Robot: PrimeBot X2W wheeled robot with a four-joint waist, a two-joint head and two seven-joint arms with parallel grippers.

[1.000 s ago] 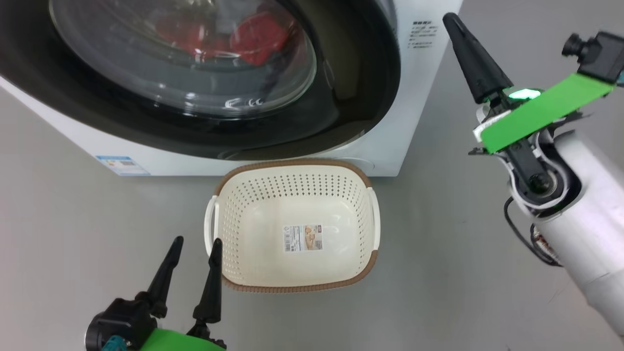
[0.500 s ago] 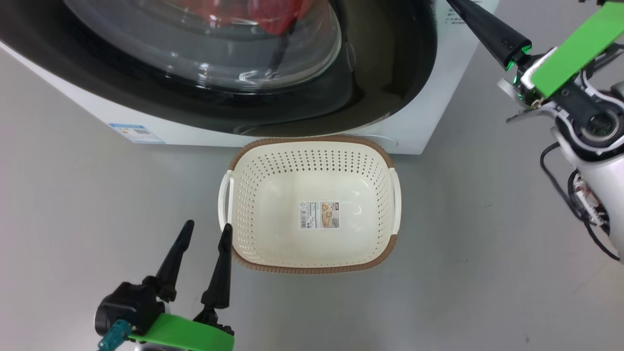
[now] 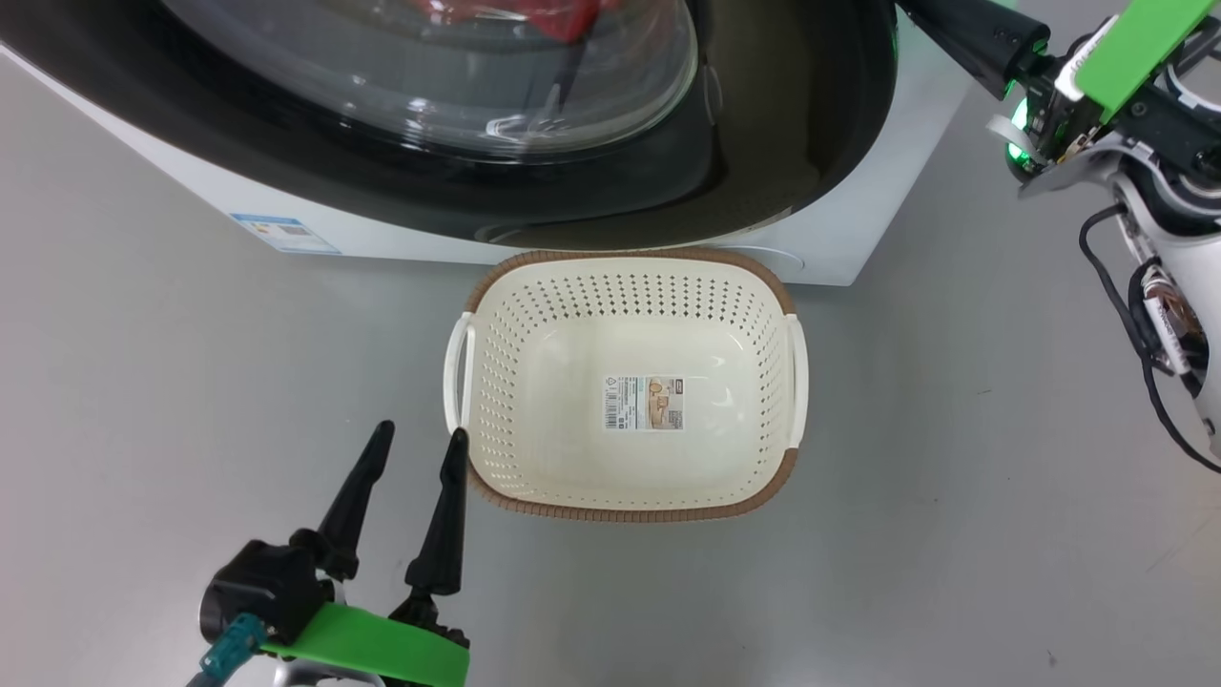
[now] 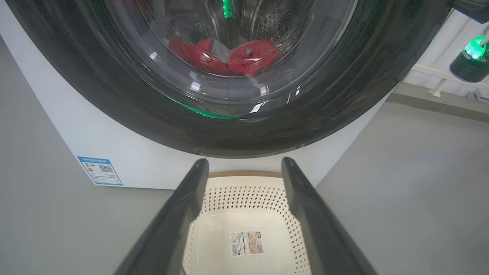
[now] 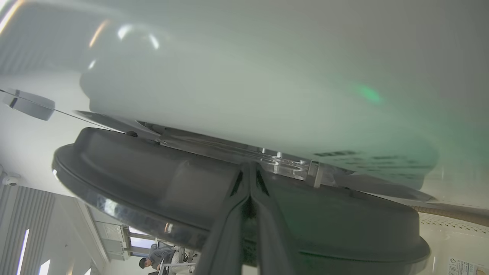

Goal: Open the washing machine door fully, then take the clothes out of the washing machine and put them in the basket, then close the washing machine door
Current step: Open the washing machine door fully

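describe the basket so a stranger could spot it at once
Find the big white washing machine with its round black-rimmed door. On the grey floor just in front sits the basket, cream perforated plastic. Its brown rim, white side handles and the paper label on its bottom set it apart.

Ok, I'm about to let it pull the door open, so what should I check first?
1. The washing machine door fully open: not ok, it covers the opening.
2. The right gripper at the door's rim: ok, shut, tips at the rim's edge.
3. Tips hooked behind the rim: cannot tell.
4. The left gripper free: ok, open, empty, beside the basket.
5. The basket ready: ok, empty, in front of the washing machine.
6. The clothes inside: ok, red behind the door's window.
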